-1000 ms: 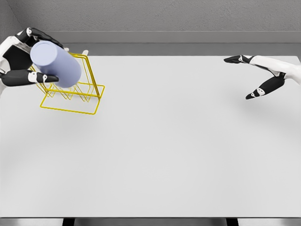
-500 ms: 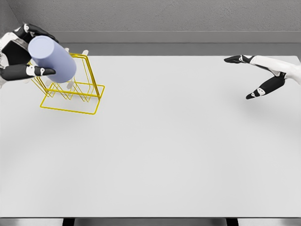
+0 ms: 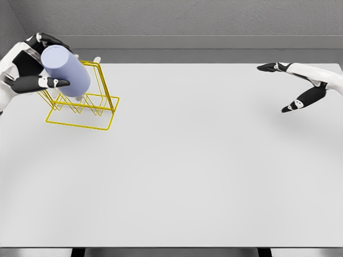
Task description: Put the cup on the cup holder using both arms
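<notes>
Head view: single frame, whole desk (image 3: 187, 176) visible.
Cup: lavender cup (image 3: 66, 70), tilted, closed end facing up toward the camera, open end down into the rack. Sits at the far-left corner of the desk, over the holder.
Cup holder: yellow wire cup holder (image 3: 88, 110) on the desk near the far-left corner, upright, base flat on the surface.
Left robot hand: left robot hand (image 3: 33, 67) wraps the cup, thumb across its near side, other fingers behind the top. Fingers curled onto it, clearly gripping.
Right robot hand: right robot hand (image 3: 300, 85) hovers by the far-right corner of the desk, fingers spread, holding nothing, well apart from cup and holder.
Contact cup/holder: cup's lower end overlaps the wires; cannot tell whether it is seated on a prong or just held against the rack.
Progress: late. Cup picked and brought to the holder, looks partly lowered onto it.
Left to do: confirm seating, release the grip, pull the left arm clear.
Risk: tilted cup may slip off the wire on release.
</notes>
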`<state>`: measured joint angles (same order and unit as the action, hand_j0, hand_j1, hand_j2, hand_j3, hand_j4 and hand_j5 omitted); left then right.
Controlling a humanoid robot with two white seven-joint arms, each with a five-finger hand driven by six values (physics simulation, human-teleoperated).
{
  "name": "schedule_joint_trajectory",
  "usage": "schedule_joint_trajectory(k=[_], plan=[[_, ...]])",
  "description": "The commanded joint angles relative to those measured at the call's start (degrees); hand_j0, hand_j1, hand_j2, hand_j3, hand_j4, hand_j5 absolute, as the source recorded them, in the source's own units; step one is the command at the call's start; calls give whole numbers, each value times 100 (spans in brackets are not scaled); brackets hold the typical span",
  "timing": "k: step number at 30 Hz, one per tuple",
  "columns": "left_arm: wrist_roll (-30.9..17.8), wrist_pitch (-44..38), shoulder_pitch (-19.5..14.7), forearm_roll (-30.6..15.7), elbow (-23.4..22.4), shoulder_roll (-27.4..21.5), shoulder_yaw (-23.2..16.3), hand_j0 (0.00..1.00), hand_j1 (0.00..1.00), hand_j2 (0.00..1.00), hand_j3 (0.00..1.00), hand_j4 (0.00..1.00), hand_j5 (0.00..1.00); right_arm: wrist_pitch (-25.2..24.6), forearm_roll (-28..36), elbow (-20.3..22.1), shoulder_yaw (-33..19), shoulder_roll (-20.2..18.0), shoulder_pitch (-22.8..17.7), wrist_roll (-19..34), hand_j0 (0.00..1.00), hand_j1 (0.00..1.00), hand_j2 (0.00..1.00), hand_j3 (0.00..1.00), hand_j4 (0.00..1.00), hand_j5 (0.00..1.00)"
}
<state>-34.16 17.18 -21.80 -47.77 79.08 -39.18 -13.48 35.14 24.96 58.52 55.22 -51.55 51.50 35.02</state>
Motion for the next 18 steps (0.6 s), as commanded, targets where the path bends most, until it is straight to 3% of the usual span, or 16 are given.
schedule_joint_trajectory(k=[1,14,15,18], plan=[[-3,-5,0,-31,-50,7,-5,42,42,42,42,42,42,-14,44,-51,-11,-4,0,-2,100,100,100,100,100,100],[-65,-5,70,154,-68,156,-23,46,46,46,46,46,46,-14,44,-51,-11,5,0,-2,100,100,100,100,100,100],[-84,-5,70,154,-68,139,-14,52,52,52,52,52,52,-14,44,-51,-11,5,0,-2,100,100,100,100,100,100],[-84,-5,62,154,-103,86,-14,89,89,89,89,89,89,-14,44,-43,-11,5,0,-2,100,100,100,100,100,100]])
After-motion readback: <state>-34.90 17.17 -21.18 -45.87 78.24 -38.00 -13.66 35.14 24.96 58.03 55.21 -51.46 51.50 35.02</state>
